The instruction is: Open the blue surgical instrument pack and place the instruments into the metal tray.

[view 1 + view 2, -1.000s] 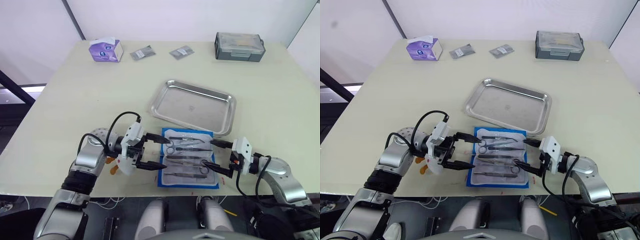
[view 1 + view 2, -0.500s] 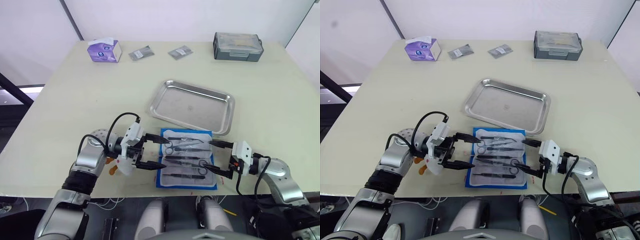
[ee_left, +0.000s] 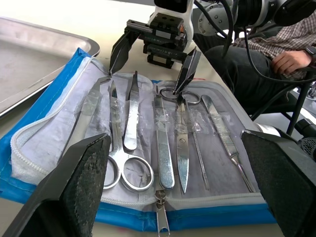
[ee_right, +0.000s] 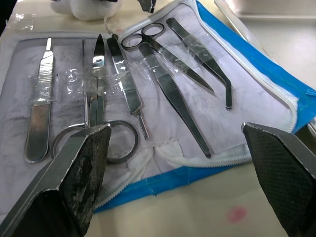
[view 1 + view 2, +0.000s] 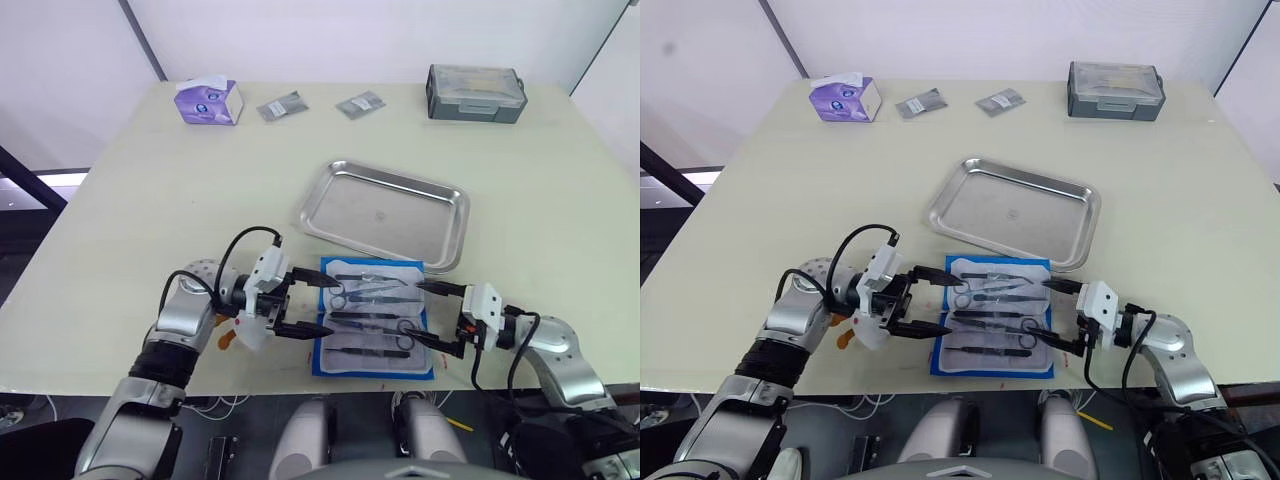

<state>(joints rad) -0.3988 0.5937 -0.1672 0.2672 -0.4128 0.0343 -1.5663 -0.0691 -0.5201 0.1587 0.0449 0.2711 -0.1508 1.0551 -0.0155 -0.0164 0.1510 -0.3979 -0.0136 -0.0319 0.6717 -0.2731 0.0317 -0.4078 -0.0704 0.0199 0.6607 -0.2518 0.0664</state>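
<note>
The blue surgical instrument pack point(image 5: 373, 318) lay unzipped and spread flat at the lower centre of the frame, its pale lining up and the instruments point(image 3: 148, 129) resting side by side across it, apparently held under clear straps or film. The metal tray point(image 5: 386, 212) sat just above the pack, its near rim close to or touching the pack's upper edge, with nothing in it. The left hand point(image 5: 318, 305) hovered at the pack's left edge with its two black fingers spread wide and holding nothing; the right hand point(image 5: 430, 315) faced it from the pack's right edge, likewise wide open with nothing between its fingers. So the opening looked done and the step in hand was probably the first pick. To do it well, I judged that one hand should take a single instrument near an end that stood clear of the clear strip, closing across its narrow width, and draw it out lengthwise rather than lifting straight up, since the pack might otherwise come up with it; the other hand could press on the blue border to pin the pack to the tabletop point(image 5: 180, 190). The ring-handled scissors point(image 4: 101, 126) lay nearest the right hand's fingertips, while another ringed pair point(image 3: 121, 157) lay close before the left hand.
</note>
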